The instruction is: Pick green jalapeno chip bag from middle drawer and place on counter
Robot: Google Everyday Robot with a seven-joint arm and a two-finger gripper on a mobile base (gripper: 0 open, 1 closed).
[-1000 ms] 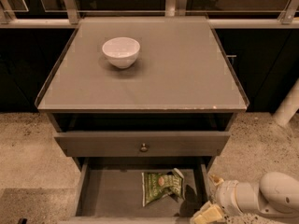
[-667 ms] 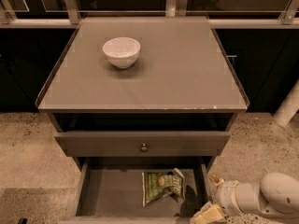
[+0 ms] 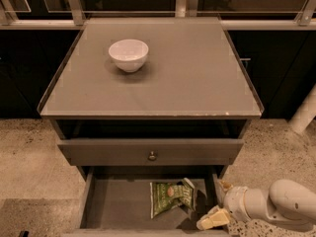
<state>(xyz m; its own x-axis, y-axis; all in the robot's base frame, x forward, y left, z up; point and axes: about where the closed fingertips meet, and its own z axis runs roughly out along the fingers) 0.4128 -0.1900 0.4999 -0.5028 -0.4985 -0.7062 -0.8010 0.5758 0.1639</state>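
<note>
The green jalapeno chip bag (image 3: 171, 197) lies crinkled on the floor of the open middle drawer (image 3: 118, 206), right of its centre. My gripper (image 3: 217, 204) reaches in from the lower right and sits at the drawer's right wall, just right of the bag and apart from it. One pale fingertip (image 3: 213, 219) shows low by the drawer's front right corner. The counter (image 3: 187, 78) is the wide grey top above, with a thin raised rim.
A white bowl (image 3: 128, 54) stands on the counter's back left. A closed grey drawer front with a small knob (image 3: 152, 155) sits above the open drawer. Speckled floor lies on both sides; a white post (image 3: 303, 113) stands at the right.
</note>
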